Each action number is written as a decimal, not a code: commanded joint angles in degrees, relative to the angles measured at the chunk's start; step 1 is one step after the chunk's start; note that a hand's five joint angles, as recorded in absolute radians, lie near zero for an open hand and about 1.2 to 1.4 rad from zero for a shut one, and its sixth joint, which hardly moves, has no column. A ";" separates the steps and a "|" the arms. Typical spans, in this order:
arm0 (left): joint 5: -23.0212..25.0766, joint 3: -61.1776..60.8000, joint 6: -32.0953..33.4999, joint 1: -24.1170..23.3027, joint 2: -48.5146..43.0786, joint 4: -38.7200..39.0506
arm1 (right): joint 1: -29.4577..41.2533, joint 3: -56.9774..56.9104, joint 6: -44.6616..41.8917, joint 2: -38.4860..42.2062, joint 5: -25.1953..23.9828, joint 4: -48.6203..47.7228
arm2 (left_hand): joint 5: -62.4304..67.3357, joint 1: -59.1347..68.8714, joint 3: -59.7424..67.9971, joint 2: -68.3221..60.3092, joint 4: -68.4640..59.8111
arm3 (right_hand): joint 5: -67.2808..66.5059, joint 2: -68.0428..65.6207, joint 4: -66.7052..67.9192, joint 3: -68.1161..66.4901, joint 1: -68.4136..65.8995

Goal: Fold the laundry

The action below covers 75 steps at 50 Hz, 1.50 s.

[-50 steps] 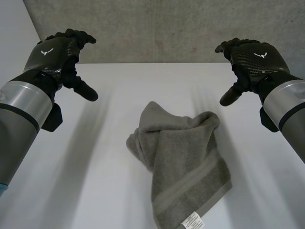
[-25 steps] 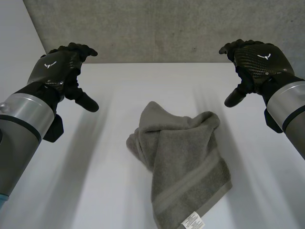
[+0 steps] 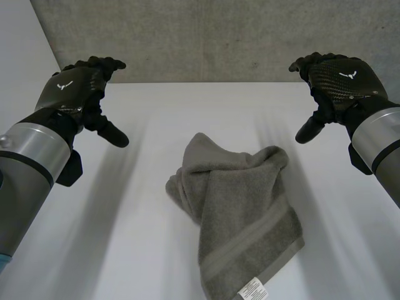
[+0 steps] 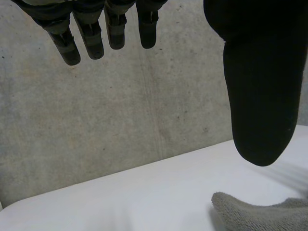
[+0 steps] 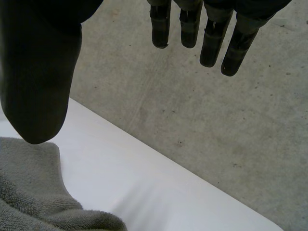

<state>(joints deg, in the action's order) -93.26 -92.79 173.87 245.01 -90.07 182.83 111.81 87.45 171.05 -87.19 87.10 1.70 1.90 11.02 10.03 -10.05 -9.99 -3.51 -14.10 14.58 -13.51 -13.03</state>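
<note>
Hovering above the white table (image 3: 119,237), both hands are raised clear of the laundry, so the step in hand looks like the approach before a first grasp; no fold appears to have been made yet. The grey towel (image 3: 240,212) lies crumpled near the middle of the table, running from a bunched, doubled-over end at 12 o'clock down to a flatter end at 6 o'clock, where a white label (image 3: 253,289) shows at its hem. The left hand (image 3: 70,87) sits at about 10 o'clock from the towel and the right hand (image 3: 340,76) at about 2 o'clock, each well apart from the cloth and set against the concrete wall (image 3: 219,37) behind. Each wrist view shows its own hand with fingers loosely extended and the thumb spread away from them, nothing between them: both are unclenched and empty. In my judgement the next move calls for lowering the hands to the rumpled 12 o'clock end, finding the two corners buried in the bunching, pinching one in each hand and drawing them apart to spread the towel flat. The overlapping layers there may make it hard to take a single thickness.
</note>
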 commanded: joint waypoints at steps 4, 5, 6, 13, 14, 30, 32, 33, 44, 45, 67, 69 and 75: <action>0.01 -0.02 -0.02 0.03 -0.02 -0.02 | -0.18 0.18 -0.19 -0.09 -0.17 -0.12 | 2.52 3.39 4.38 -4.37 -4.43 | 3.51 4.10 -4.58 3.51 3.03; 0.01 0.07 -0.02 0.03 -0.02 -0.02 | -0.10 0.18 -0.19 -0.09 -0.09 -0.12 | 1.35 2.23 3.22 -3.21 -3.27 | 3.51 4.10 -4.58 3.51 3.03; 0.01 0.07 -0.02 0.03 -0.02 -0.02 | -0.10 0.18 -0.19 -0.09 -0.08 -0.12 | 1.34 2.22 3.21 -3.19 -3.25 | 3.51 4.10 -4.58 3.51 3.03; 0.18 1.82 0.07 -0.15 -1.94 1.55 | -0.53 0.01 -0.11 0.09 0.09 -0.03 | -1.69 -0.81 0.18 -0.17 -0.23 | 3.51 4.10 -4.58 3.51 3.03; 0.18 1.83 0.07 -0.15 -1.95 1.56 | -0.54 0.01 -0.11 0.09 0.09 -0.03 | -1.69 -0.81 0.18 -0.17 -0.23 | 3.51 4.10 -4.58 3.51 3.03; 17.76 22.57 3.41 -3.31 -31.31 3.58 | -11.34 5.00 -0.90 -0.35 -0.96 4.36 | 2.02 2.89 3.88 -3.87 -3.93 | 3.51 4.10 -4.58 3.51 3.03; 18.29 25.37 7.17 -3.40 -35.68 2.62 | -12.04 6.84 -0.90 -0.52 -2.01 4.19 | 4.03 4.90 5.89 -5.88 -5.94 | 3.51 4.10 -4.58 3.51 3.03; 18.29 25.38 7.19 -3.40 -35.70 2.62 | -12.05 6.86 -0.90 -0.53 -2.02 4.19 | 4.03 4.91 5.90 -5.89 -5.94 | 3.51 4.10 -4.58 3.51 3.03; 18.47 26.08 15.28 -4.28 -42.12 -1.34 | -16.62 15.21 -0.90 -0.44 -10.72 2.43 | 10.43 11.30 12.29 -12.28 -12.34 | 3.51 4.10 -4.58 3.51 3.03; 18.47 26.00 15.80 -4.54 -42.12 -2.21 | -16.53 15.47 -0.90 -0.35 -11.15 2.34 | 12.92 13.80 14.79 -14.78 -14.84 | 3.51 4.10 -4.58 3.51 3.03; 18.38 12.84 26.09 -6.13 -28.61 -12.06 | -16.01 7.23 6.55 13.70 -10.90 3.31 | 68.10 68.98 69.97 -69.95 -70.01 | 3.51 4.10 -4.58 3.51 3.03; 18.29 10.20 26.09 -5.87 -25.97 -12.06 | -15.92 6.07 7.98 15.03 -10.90 3.84 | 68.10 68.98 69.97 -69.95 -70.01 | 3.51 4.10 -4.58 3.51 3.03; 18.47 -1.57 26.26 -3.32 -15.42 -11.98 | -12.33 1.95 9.82 19.76 -12.74 7.70 | 68.10 68.98 69.97 -69.95 -70.01 | 3.51 4.10 -4.58 3.51 3.03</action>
<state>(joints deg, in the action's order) -74.90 -84.51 200.18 239.66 -114.19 170.57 96.60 92.69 179.20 -71.07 75.77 6.59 57.94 66.13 69.52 -69.51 -69.60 -3.51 -14.10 14.58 -13.51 -13.04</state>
